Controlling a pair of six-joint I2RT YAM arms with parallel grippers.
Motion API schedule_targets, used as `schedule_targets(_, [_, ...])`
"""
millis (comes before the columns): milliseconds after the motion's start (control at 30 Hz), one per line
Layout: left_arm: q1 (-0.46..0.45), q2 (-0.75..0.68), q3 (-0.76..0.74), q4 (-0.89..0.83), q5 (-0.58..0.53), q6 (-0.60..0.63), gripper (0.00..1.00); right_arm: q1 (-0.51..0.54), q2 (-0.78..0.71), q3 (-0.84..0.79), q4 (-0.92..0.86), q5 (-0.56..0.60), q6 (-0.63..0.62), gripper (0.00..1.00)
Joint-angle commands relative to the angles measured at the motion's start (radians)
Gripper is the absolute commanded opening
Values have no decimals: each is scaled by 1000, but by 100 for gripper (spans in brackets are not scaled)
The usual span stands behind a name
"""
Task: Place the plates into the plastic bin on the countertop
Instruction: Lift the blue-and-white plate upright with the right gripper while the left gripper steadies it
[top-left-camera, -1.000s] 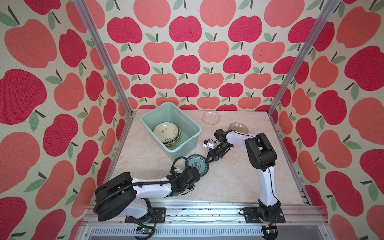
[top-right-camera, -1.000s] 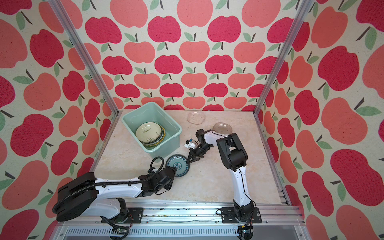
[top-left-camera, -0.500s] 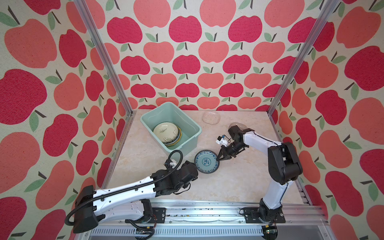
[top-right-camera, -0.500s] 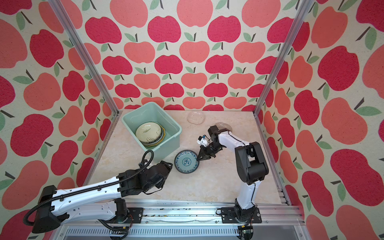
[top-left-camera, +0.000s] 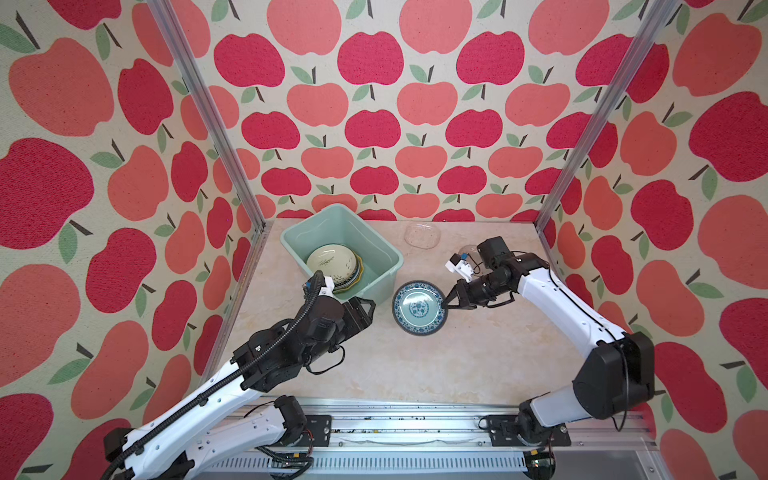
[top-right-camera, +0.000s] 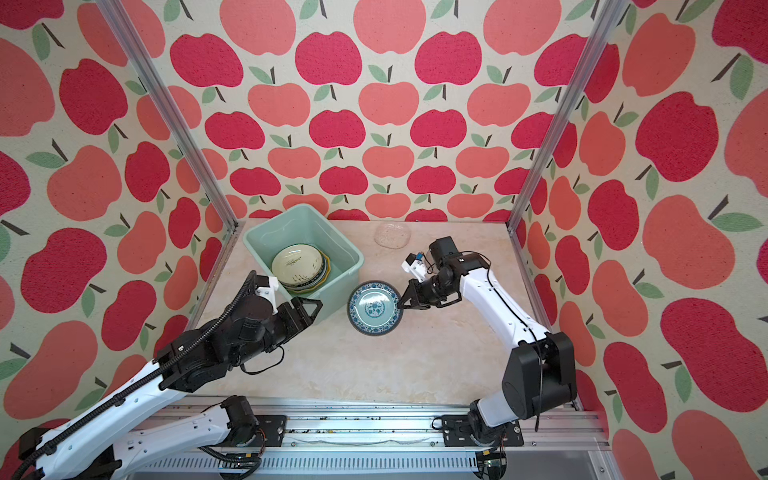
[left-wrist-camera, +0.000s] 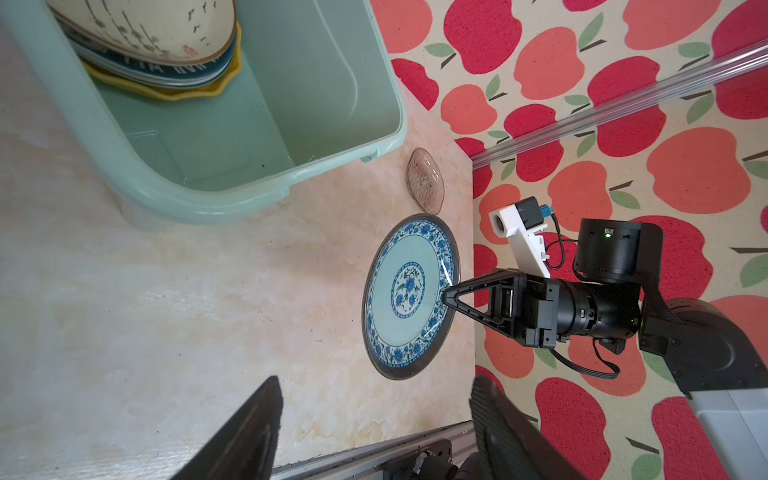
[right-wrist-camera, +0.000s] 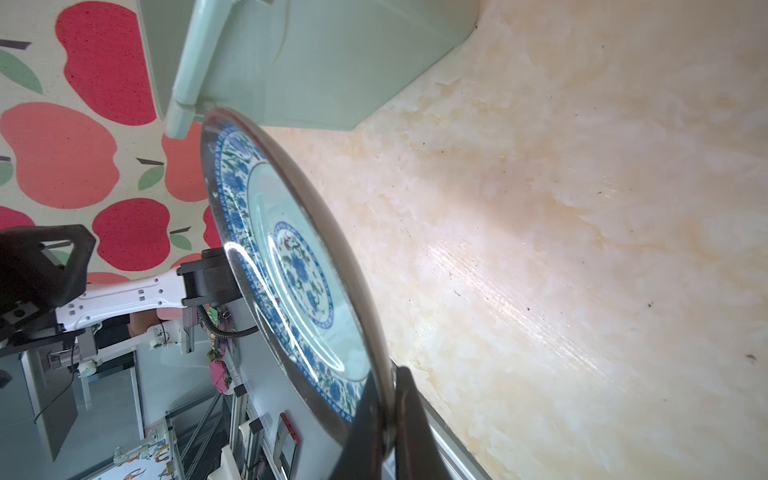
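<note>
Some plates (top-left-camera: 332, 264) lie stacked in the bin (top-left-camera: 291, 239). My right end effector (top-left-camera: 448, 300) pinches the teal plate (top-left-camera: 419, 307) by its rim, just beside the bin. The left end effector (top-left-camera: 368, 305) is open and empty. A glass dish (top-left-camera: 422, 236) waits on the desk (top-left-camera: 415, 365).

Teal floral plate (right-wrist-camera: 299, 282), rim pinched in right end effector (right-wrist-camera: 388, 411), mint bin (right-wrist-camera: 316, 62) beyond, marble countertop (right-wrist-camera: 582, 249)

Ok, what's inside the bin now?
In the bin, stacked: a cream plate on top, a dark lettered rim under it, a yellow scalloped plate lowest. The cream plate covers the rest.
</note>
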Motion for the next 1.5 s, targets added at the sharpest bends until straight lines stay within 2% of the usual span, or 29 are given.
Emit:
schedule_targets(0, [85,13,46,-25,232,214,72,15,-46,46,1,-41,65,0])
schedule_targets(100, [131,73,70,38,365,269,70,36,-73,69,14,-46,97,0])
schedule_targets(233, [130,172,97,77,440,319,66,56,-87,100,22,-49,126,0])
schedule_targets(433, [129,190,50,164,415,306,61,68,-77,147,1,-55,127,0])
schedule_targets(700, [126,201,11,236,410,283,48,85,-75,140,36,-87,152,0])
schedule_targets(800, [126,208,7,251,401,280,42,92,-77,134,52,-101,160,0])
schedule_targets(1000, [124,214,-7,294,385,255,22,102,-84,121,66,-116,169,0])
schedule_targets(1200, [121,224,-4,305,375,233,9,103,-93,109,106,-124,192,0])
schedule_targets(1300, [120,222,-14,328,373,201,4,102,-100,100,154,-132,214,5])
schedule_targets(1467, [118,213,-51,404,378,115,0,102,-132,46,325,-163,303,22])
